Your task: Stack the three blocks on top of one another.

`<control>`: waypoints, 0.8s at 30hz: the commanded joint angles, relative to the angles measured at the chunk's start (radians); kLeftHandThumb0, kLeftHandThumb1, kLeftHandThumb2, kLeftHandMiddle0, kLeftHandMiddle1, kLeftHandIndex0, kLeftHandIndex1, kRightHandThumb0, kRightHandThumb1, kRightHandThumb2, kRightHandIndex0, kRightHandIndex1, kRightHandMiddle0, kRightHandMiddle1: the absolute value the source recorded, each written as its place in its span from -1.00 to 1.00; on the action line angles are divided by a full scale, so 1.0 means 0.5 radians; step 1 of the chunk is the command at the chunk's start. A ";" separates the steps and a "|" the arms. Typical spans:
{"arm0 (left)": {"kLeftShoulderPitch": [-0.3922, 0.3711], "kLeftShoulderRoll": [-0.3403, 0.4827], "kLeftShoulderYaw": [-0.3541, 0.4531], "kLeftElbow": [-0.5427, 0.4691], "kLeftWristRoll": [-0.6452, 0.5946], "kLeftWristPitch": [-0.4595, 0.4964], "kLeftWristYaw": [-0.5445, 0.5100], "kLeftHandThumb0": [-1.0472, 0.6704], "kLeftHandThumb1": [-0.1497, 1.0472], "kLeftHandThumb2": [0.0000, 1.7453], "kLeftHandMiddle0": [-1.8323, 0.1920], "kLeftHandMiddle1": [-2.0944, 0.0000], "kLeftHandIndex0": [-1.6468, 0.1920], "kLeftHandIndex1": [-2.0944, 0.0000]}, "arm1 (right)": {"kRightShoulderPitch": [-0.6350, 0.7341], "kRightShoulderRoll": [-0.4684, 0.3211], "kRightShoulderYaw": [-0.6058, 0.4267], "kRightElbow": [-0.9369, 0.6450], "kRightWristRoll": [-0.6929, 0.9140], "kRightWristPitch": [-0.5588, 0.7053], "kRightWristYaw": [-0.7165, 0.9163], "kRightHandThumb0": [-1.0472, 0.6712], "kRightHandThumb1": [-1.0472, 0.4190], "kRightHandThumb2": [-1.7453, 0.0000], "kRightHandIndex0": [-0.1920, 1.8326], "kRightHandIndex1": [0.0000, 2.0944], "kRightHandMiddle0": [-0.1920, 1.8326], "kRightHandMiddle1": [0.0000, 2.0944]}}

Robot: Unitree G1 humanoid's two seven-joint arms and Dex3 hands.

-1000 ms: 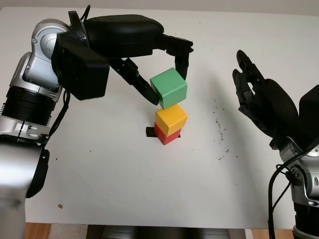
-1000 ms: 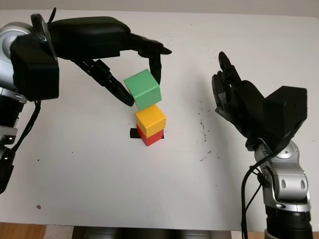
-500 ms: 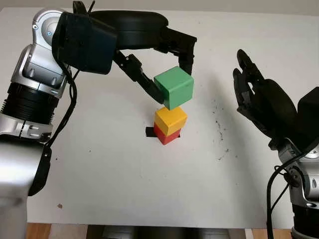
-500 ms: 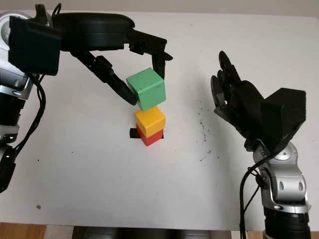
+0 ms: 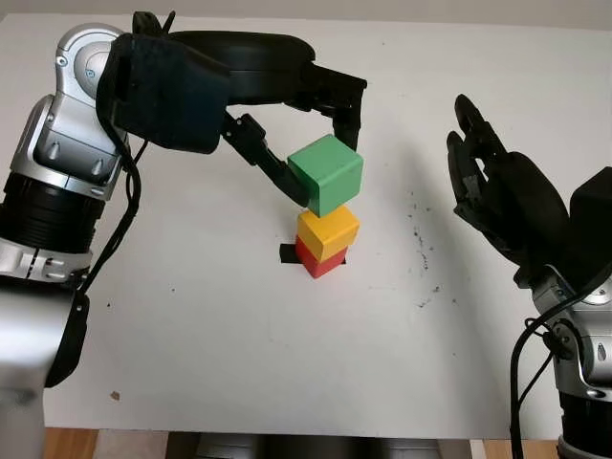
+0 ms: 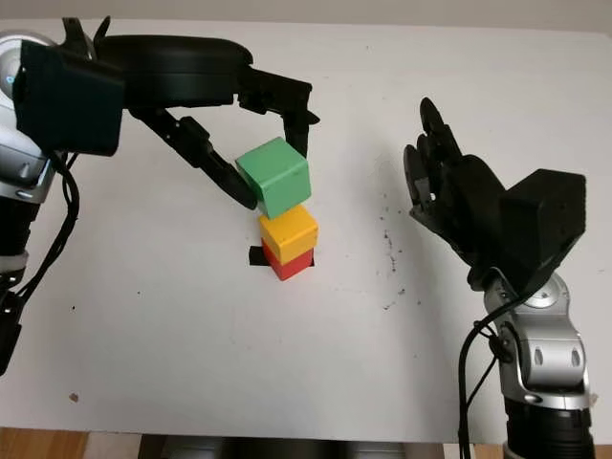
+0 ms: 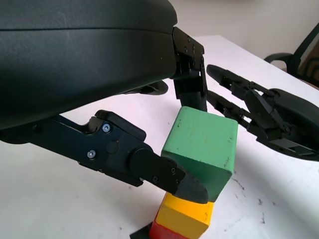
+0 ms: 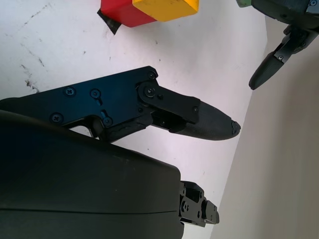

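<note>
A yellow block [image 5: 328, 232] sits on a red block [image 5: 318, 260] at the middle of the white table [image 5: 210, 325]. My left hand [image 5: 320, 158] is shut on a green block [image 5: 326, 173], pinching it between its fingers [image 7: 164, 174]. The green block is tilted and hangs just above the yellow one, its lower corner close to the yellow top [image 7: 189, 211]; I cannot tell if they touch. My right hand [image 5: 478, 172] is open, raised at the right of the stack and well apart from it.
A small black mark [image 5: 286, 253] lies on the table under the left side of the red block. Dark scuffs [image 5: 419, 244] speckle the surface between the stack and the right hand. The table's front edge [image 5: 287, 432] runs along the bottom.
The left hand turned the green block a little, staying almost in place over the yellow block. The right hand has stayed in place.
</note>
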 commanded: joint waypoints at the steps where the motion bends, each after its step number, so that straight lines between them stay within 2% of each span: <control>1: 0.057 0.035 0.033 -0.044 0.034 -0.065 0.069 -0.28 1.00 -0.91 0.54 0.95 0.54 -0.55 | -0.005 0.009 0.005 0.005 -0.004 -0.043 0.004 -0.50 -1.00 0.20 -0.99 -0.99 -0.96 -0.94; 5: 0.111 0.028 0.026 -0.030 0.061 -0.127 0.140 -0.26 1.00 -0.91 0.53 0.95 0.55 -0.57 | -0.005 0.005 0.009 0.016 -0.006 -0.056 0.014 -0.50 -1.00 0.18 -1.00 -0.98 -0.95 -0.94; 12: 0.157 0.007 0.022 -0.075 0.062 -0.059 0.155 -0.27 1.00 -0.92 0.55 0.96 0.59 -0.60 | -0.003 0.002 0.012 0.009 0.001 -0.035 0.014 -0.51 -1.00 0.20 -1.00 -0.97 -0.95 -0.94; 24: 0.199 -0.006 -0.010 -0.109 0.138 -0.074 0.210 -0.30 1.00 -0.92 0.55 0.96 0.54 -0.60 | 0.006 0.018 0.007 -0.011 0.009 -0.015 -0.028 -0.49 -1.00 0.24 -0.99 -0.96 -0.93 -0.93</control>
